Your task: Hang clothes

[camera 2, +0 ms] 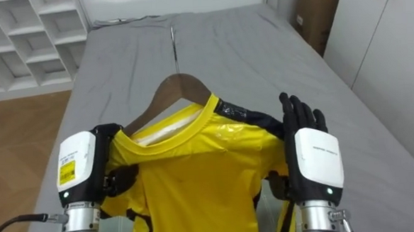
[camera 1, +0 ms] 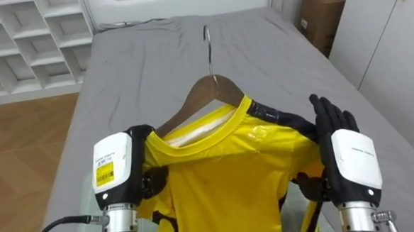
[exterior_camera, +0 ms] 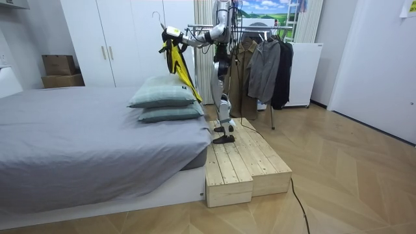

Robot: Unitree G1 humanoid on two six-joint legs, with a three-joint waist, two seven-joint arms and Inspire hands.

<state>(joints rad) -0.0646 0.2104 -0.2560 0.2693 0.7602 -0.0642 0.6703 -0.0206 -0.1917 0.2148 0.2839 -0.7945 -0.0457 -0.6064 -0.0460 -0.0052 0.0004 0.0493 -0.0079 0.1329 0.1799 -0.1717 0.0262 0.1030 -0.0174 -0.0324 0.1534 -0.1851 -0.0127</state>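
Left robot hand (camera 1: 116, 169), in the left eye view, has its dark fingers curled over the left shoulder of a yellow T-shirt (camera 1: 217, 179) and grips the cloth there. The right robot hand (camera 1: 352, 158) is flat, its fingers straight and pointing away from the robot, lying against the shirt's black-trimmed right shoulder. The T-shirt sits on a wooden hanger (camera 1: 212, 87) whose metal hook (camera 1: 207, 45) points away from the camera. Both are held up over a grey bed (camera 1: 154, 55). A white shelf unit (camera 1: 25, 40) stands beyond the bed on the left, and a cardboard box (camera 1: 322, 14) stands beside a white wardrobe (camera 1: 395, 42) on the right.

The right eye view gives the same grip: the left robot hand is closed on the cloth and the right one is laid flat on the far shoulder.

In the room view the robot stands upright on a wooden platform (exterior_camera: 240, 162) at the end of the bed where two pillows (exterior_camera: 166, 97) are stacked. Its arms reach toward the room view's left and hold the T-shirt high above the pillows. Just behind it is a clothes rail (exterior_camera: 208, 27) with dark jackets (exterior_camera: 263, 65) hanging on it.
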